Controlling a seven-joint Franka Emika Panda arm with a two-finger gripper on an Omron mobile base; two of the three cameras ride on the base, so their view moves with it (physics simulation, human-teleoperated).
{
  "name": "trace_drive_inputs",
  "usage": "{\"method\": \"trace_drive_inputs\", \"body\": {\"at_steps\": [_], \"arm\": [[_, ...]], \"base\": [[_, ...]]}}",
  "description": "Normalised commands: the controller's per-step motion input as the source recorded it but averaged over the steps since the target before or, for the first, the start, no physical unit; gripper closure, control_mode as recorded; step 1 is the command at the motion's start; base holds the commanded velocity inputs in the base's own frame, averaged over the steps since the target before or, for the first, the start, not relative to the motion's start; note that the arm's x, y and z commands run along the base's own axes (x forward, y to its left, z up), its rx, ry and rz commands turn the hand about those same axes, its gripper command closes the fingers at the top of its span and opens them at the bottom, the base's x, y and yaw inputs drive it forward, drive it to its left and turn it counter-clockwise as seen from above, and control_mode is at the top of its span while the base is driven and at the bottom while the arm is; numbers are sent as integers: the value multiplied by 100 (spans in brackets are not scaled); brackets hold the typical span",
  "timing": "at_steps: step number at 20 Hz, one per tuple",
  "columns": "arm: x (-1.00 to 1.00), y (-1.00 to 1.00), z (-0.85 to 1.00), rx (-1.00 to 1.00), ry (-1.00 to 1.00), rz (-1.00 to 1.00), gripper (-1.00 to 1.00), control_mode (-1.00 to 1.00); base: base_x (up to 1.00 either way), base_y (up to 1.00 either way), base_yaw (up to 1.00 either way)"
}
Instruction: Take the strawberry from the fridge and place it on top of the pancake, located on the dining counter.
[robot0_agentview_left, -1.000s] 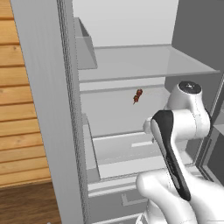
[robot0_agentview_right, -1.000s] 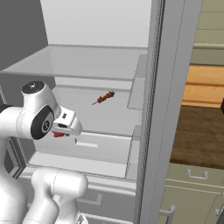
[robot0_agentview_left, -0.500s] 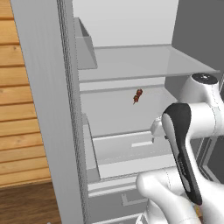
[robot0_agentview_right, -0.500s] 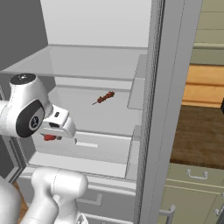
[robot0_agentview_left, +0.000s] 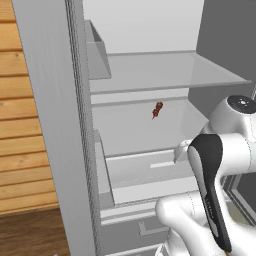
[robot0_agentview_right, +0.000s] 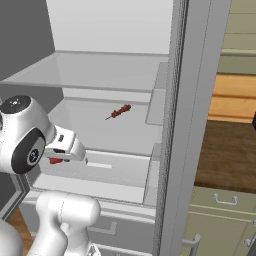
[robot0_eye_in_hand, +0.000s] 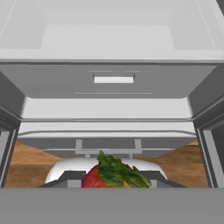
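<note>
Wood-plank wall (robot0_agentview_left: 25, 145) standing at the left, wooden floor (robot0_agentview_left: 30, 232) lying below it. Pale green cabinets (robot0_agentview_right: 220, 220) with bar handles sitting at the right, beneath a dark brown countertop (robot0_agentview_right: 227, 155).

Arm swung back out from fridge (robot0_agentview_left: 145, 130), carrying strawberry (robot0_eye_in_hand: 114, 174) in pincer (robot0_agentview_right: 59, 159).

A rendered kitchen: an open fridge (robot0_agentview_left: 75, 125) with white glass shelves (robot0_agentview_right: 95, 75) and bottom drawers (robot0_eye_in_hand: 113, 81), wood-plank wall (robot0_agentview_left: 22, 130), wood floor (robot0_agentview_right: 230, 155), and pale green cabinets (robot0_agentview_right: 220, 220) with bar handles.
</note>
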Motion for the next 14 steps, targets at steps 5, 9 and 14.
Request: {"method": "trace_drive_inputs", "body": {"at_steps": [5,9,14], "arm": [[0,0,0,0,0,0,100,-100],[0,0,0,0,0,0,100,-100],[0,0,0,0,0,0,100,100]], "base": [[0,0,0],[0,0,0],[0,0,2]]}}
